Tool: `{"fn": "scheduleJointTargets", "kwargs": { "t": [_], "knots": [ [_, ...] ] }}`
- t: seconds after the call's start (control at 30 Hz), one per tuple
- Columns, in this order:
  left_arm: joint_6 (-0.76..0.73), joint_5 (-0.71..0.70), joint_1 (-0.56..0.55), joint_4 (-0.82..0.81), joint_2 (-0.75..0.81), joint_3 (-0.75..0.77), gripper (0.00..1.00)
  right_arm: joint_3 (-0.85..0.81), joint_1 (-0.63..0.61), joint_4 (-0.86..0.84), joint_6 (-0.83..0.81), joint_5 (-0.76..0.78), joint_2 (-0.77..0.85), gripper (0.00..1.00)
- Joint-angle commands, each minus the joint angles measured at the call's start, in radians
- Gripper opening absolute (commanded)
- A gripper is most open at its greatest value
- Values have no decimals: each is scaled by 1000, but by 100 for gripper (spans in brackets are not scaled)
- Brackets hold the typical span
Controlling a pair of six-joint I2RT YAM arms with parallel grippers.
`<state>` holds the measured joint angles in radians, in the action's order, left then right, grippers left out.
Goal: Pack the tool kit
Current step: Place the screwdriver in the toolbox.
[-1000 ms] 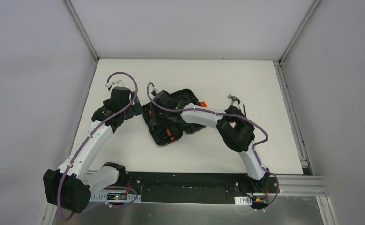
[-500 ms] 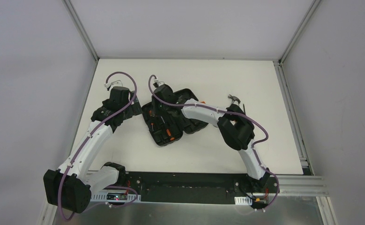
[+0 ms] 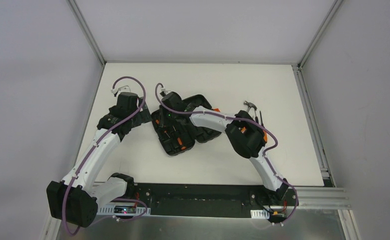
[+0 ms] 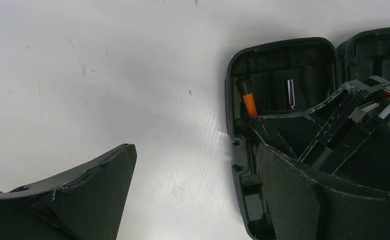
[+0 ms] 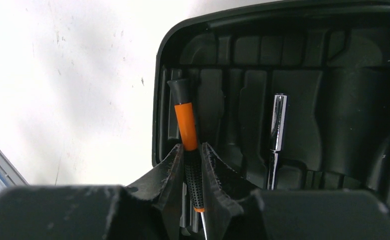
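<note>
The black tool case (image 3: 201, 102) lies open in the middle of the table, with orange-and-black tools (image 3: 181, 143) in its near half. My right gripper (image 3: 168, 112) is over the case's far left end, shut on an orange-and-black screwdriver (image 5: 187, 127) that lies along a moulded slot; the jaws (image 5: 191, 147) grip its dotted black grip. A chrome bit (image 5: 277, 125) sits in a slot beside it. My left gripper (image 4: 195, 150) is open and empty, its right finger over the case's left rim (image 4: 231, 100). A hammer (image 3: 251, 106) lies on the table to the right.
A thin dark tool (image 3: 260, 119) lies by the hammer, partly behind my right arm's elbow (image 3: 248, 137). Bare white table (image 4: 107, 75) lies left of the case. Grey walls enclose the table on three sides.
My right gripper has shifted slightly farther back over the case with the screwdriver, and its elbow has swung left. The left arm has not moved.
</note>
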<state>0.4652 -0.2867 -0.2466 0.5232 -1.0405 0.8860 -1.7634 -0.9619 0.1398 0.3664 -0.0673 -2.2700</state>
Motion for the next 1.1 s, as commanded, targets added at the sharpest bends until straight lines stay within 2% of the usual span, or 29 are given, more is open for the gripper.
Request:
{"fn": "scheduleJointTargets", "kwargs": {
  "t": [0.0,0.23,0.47,0.63,0.9,1.07],
  "knots": [
    [10,19,12,14,13,10,95,-44,-7,3,-50,-58,-7,20],
    [12,27,14,14,10,11,95,-30,-9,18,-18,-37,19,20],
    [20,38,15,14,1,12,95,-51,-14,61,96,40,31,9],
    [24,40,16,14,3,10,95,-54,-17,70,134,61,33,8],
    [26,44,17,14,0,11,95,-54,-21,58,158,103,9,9],
    [30,54,17,14,-6,11,95,-57,-21,29,133,101,3,18]
  ]
}}
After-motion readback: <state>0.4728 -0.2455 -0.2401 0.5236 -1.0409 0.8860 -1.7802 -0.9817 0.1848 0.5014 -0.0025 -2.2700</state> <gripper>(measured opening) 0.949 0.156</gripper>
